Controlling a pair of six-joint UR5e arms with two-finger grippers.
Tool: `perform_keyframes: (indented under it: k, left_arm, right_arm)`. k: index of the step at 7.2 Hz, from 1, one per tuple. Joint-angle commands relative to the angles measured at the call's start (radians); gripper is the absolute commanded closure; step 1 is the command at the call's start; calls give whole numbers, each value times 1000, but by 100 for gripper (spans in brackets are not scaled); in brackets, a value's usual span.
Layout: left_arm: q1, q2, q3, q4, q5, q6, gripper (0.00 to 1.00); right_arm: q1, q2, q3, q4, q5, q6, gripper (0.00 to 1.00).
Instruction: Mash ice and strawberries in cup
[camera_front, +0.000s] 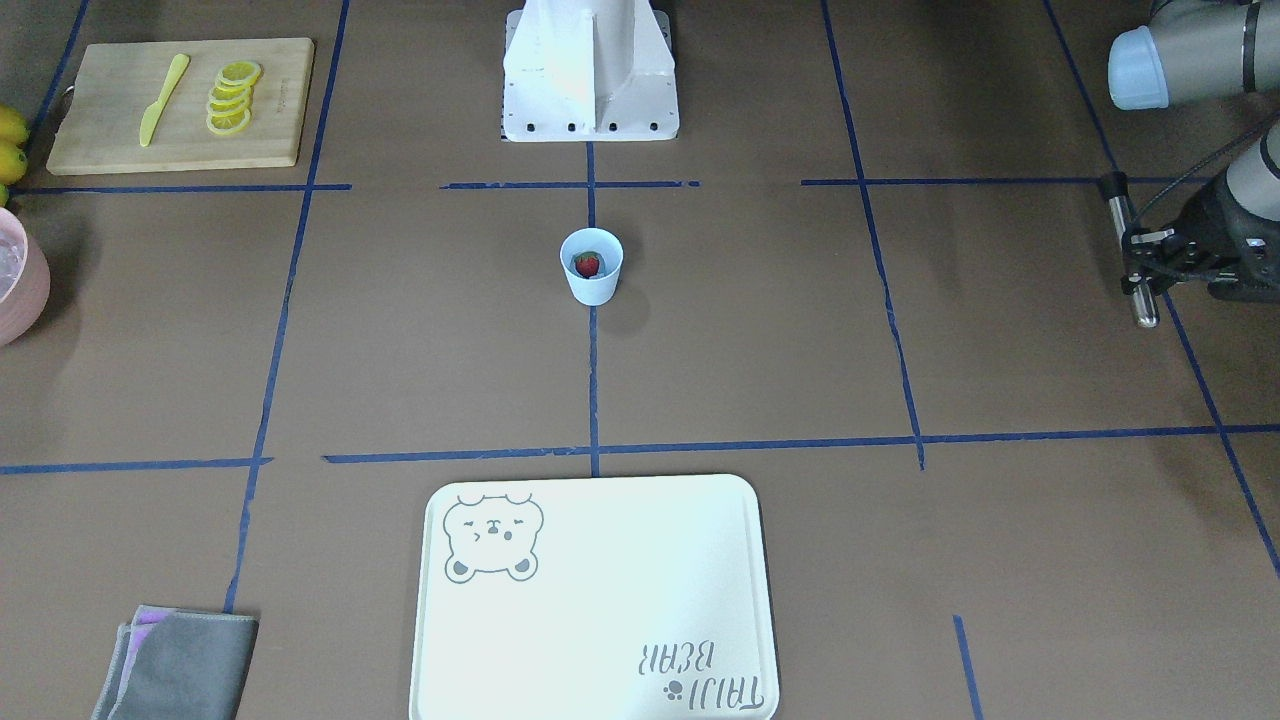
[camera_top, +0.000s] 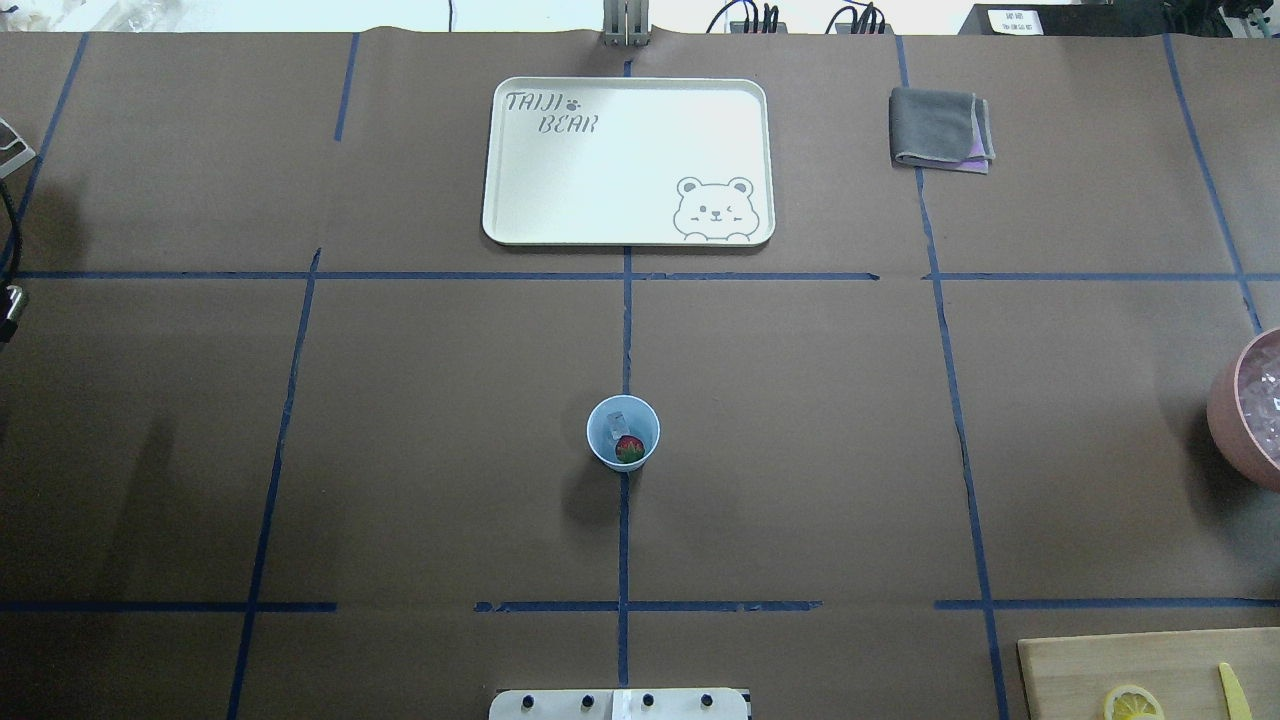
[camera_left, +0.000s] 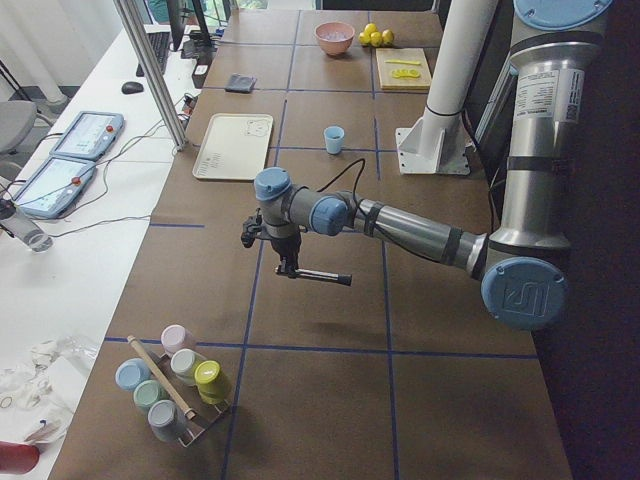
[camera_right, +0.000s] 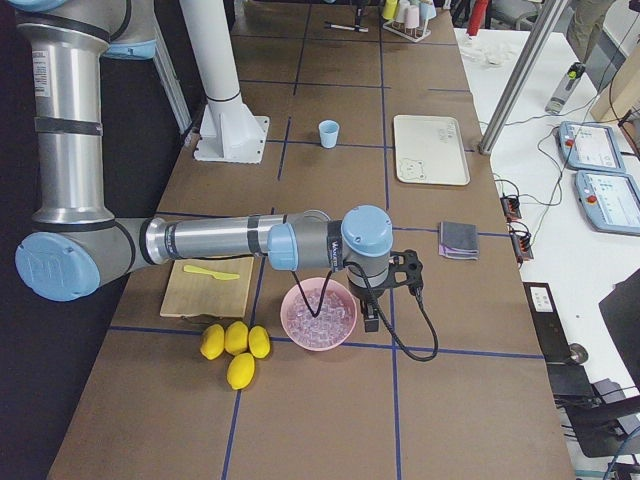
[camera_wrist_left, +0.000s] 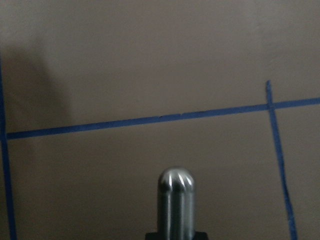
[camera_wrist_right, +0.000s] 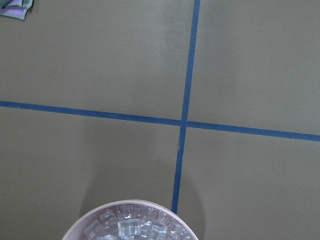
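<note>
The light-blue cup (camera_front: 591, 278) (camera_top: 606, 455) stands at the table's centre on the blue tape line. In it lie a red strawberry (camera_front: 587, 264) (camera_top: 629, 448) and a pale chunk of ice (camera_top: 615, 424). More ice (camera_wrist_right: 131, 228) fills the pink bowl (camera_top: 1232, 415) (camera_right: 318, 337) at the right end. My left gripper (camera_front: 1135, 262) (camera_left: 287, 262) hangs far off to the left end, shut on a metal rod (camera_front: 1145, 310) (camera_wrist_left: 176, 200) (camera_left: 322, 276) held level above the table. The right gripper (camera_right: 373, 318) hovers beside the pink bowl; I cannot tell its state.
A white bear tray (camera_top: 628, 232) lies on the far side and a folded grey cloth (camera_top: 940, 128) to its right. A wooden board (camera_front: 110, 140) carries lemon slices (camera_front: 232, 98) and a yellow knife (camera_front: 163, 98). Lemons (camera_right: 235, 345) and a rack of small cups (camera_left: 172, 385) sit at the table ends.
</note>
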Motion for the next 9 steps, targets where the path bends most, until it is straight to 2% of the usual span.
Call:
perform_keyframes:
  k: [1,2,4,7,9]
  left_arm:
    - [-31,4,119,-13,-61,22,100]
    - [-49,3,148,-32,-63,22,100]
    - [-52,-3,237,-153,-62,12,100]
    - [-51,-26,276,-184,-57,10,100]
    - [-51,-66,351,-223,-56,10,100]
  right_arm:
    - [-1,2,-5,0,2,2,1]
    - [-1,2,-5,0,2,0,1]
    - [-1,2,-5,0,2,2,1]
    - [-1,3,-5,0,2,0,1]
    - [-1,3,-3,0,2,0,1]
